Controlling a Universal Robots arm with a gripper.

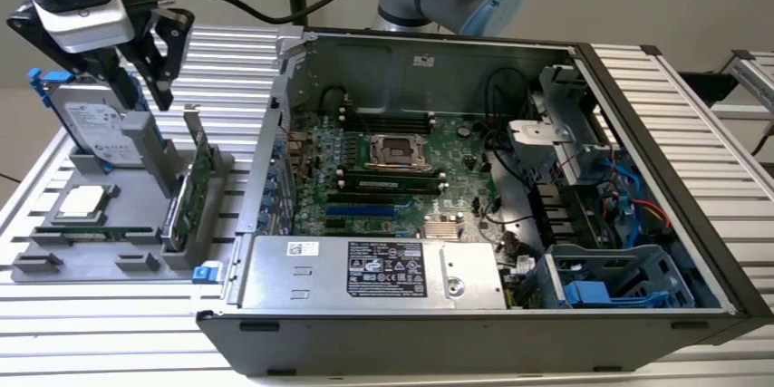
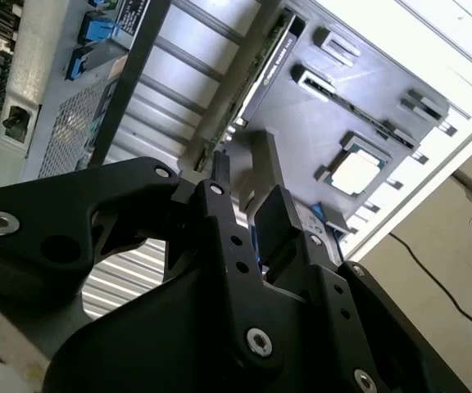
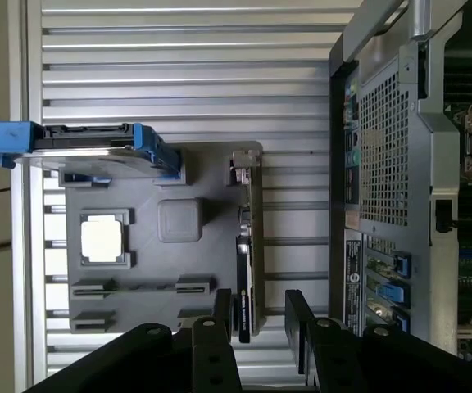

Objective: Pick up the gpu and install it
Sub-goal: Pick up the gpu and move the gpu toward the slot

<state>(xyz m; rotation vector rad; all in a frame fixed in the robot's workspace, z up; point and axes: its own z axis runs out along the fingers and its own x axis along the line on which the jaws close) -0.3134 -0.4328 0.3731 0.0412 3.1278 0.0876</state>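
black gripper (image 3: pixel 257 318), parted and empty, hovers over the gpu (image 3: pixel 244 270) standing edge-up in its grey tray (image 3: pixel 211 166), thin edge facing the gap.

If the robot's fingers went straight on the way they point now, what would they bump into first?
Probably the gpu, standing on edge in the grey tray. In the first wrist view the gripper holds its open fingers either side of the card's line; the depth between them is unclear.

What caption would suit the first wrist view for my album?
Open gripper poised over the gpu standing on edge in its grey holder, beside the computer case.
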